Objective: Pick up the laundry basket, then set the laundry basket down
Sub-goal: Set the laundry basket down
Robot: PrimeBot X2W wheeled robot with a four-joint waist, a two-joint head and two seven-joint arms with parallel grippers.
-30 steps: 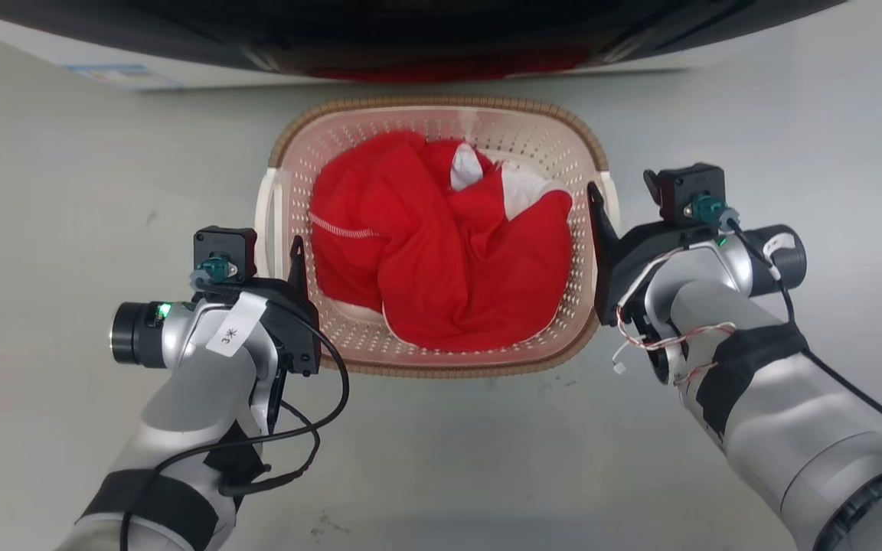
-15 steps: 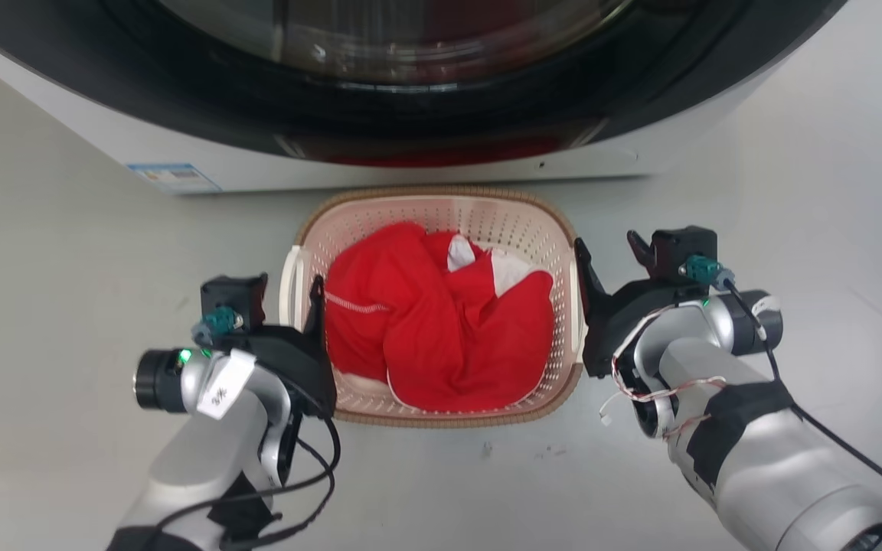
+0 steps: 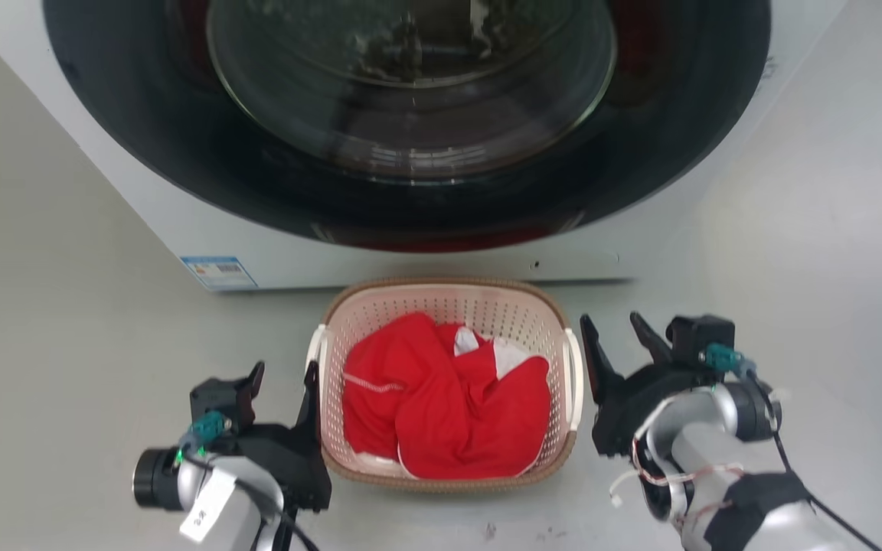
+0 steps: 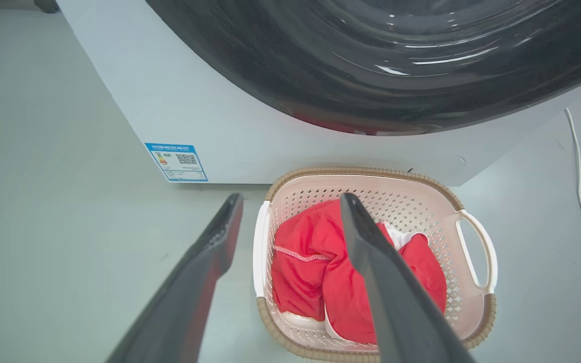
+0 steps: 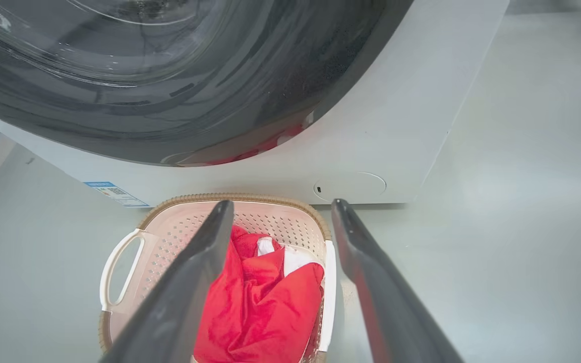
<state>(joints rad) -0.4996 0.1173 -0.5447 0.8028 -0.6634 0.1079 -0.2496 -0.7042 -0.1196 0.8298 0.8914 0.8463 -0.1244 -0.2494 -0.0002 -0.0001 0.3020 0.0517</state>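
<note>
- Laundry basket [image 3: 487,310] stands on the smooth pale grey floor [image 3: 66,344], between the two grippers and just in front of the washing machine's base.
- Left gripper [image 3: 284,375]: long dark tapered fingers spread wide, holding nothing. The inner finger is just beside the basket's left white handle [image 3: 314,367]; whether it touches cannot be told.
- Right gripper [image 3: 609,329]: fingers likewise spread wide and empty, the inner one just beside the right white handle [image 3: 576,375].
- The basket is a rounded rectangle of pale pink-white plastic. Its walls are dotted with small holes and its rim is brown with a woven look.
- Inside lies a crumpled red garment [image 3: 441,413] with white patches and a pale stitched seam, covering most of the bottom.
- Behind rises the washing machine [image 3: 181,214]: a white glossy body and a large round dark door with a glass bowl [image 3: 410,76].
- A blue label [image 3: 219,272] sits at its lower left corner.
</note>
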